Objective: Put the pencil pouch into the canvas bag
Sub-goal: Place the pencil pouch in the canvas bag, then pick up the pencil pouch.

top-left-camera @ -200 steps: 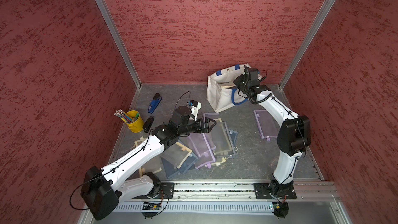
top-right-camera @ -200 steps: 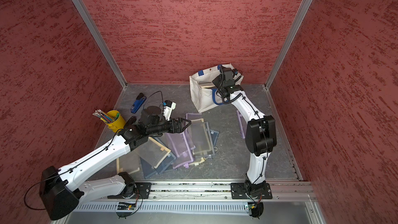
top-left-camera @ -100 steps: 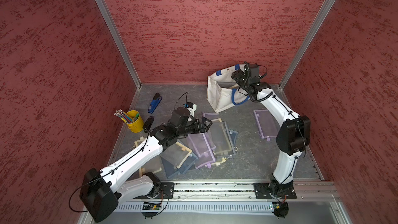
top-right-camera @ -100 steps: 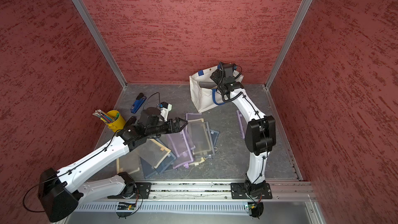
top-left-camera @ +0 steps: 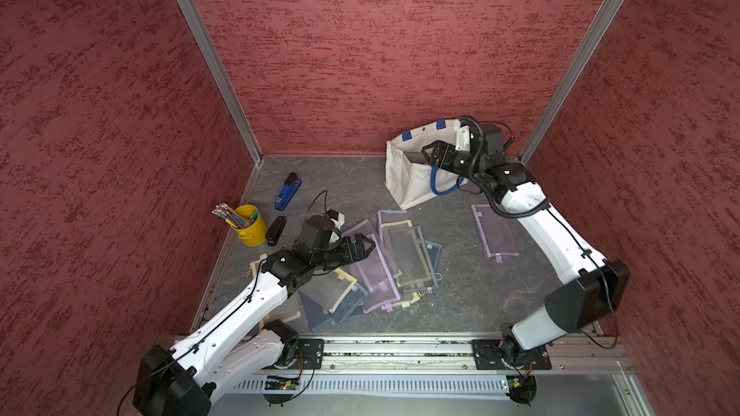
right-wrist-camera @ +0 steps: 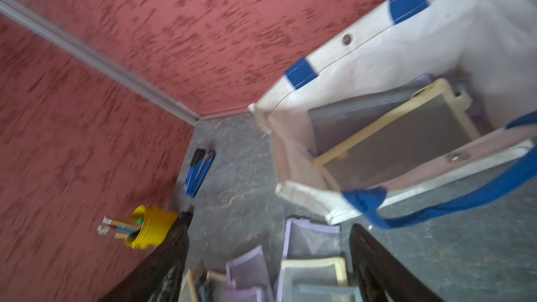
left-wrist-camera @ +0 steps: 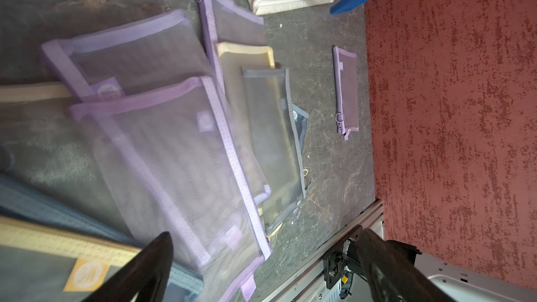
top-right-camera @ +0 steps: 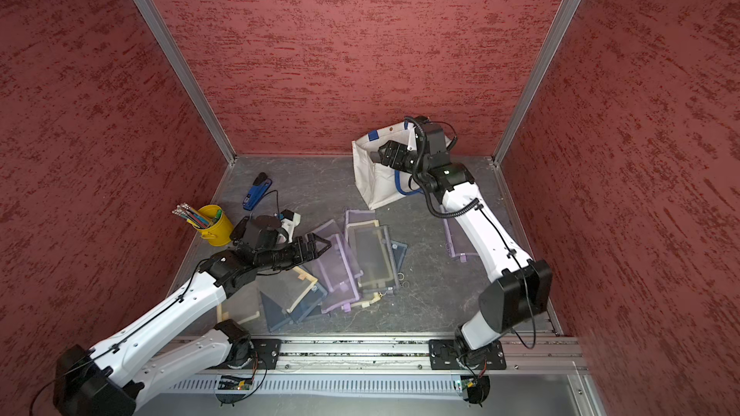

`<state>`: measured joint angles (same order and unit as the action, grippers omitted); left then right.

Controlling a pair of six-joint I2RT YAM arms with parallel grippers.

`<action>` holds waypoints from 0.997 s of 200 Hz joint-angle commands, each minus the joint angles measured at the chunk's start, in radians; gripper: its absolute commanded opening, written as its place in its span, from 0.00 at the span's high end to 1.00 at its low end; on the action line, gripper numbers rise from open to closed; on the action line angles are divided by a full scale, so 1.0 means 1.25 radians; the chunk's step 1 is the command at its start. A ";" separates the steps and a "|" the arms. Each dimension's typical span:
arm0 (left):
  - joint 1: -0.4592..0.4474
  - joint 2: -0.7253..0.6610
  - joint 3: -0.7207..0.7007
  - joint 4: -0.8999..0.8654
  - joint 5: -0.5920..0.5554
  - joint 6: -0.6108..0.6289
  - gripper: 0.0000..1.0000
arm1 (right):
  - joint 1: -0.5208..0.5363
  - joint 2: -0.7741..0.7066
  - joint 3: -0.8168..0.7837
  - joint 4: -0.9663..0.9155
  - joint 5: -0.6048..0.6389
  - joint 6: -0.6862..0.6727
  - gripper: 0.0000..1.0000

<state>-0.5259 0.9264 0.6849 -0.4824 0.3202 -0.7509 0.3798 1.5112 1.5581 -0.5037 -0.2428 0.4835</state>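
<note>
Where the right gripper [top-left-camera: 426,154] hangs at the mouth of the canvas bag [top-left-camera: 404,182], its jaws stand wide apart with nothing between them. Pencil pouch [right-wrist-camera: 392,137], dark mesh with tan trim, lies tilted inside the bag. The right wrist view is blurred; it seems to lean on another pouch beneath, not certain. Bag upright at the back of the table [top-left-camera: 460,294], blue handle [top-left-camera: 433,180] drooping down its front. Left gripper [top-left-camera: 366,248] hovers over the pile of mesh pouches [top-left-camera: 408,262] mid-table, jaws fully spread, empty. One purple pouch [top-left-camera: 494,234] lies apart, beside the right arm.
</note>
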 commanded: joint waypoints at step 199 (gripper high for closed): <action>0.080 -0.246 -0.253 -0.012 0.061 -0.104 0.30 | 0.273 0.143 -0.405 0.224 -0.299 -0.047 0.27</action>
<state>-0.4526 0.6113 0.3756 -0.5381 0.3874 -0.8886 0.7101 1.6482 1.0306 -0.2966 -0.6319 0.4103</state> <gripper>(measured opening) 0.728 0.740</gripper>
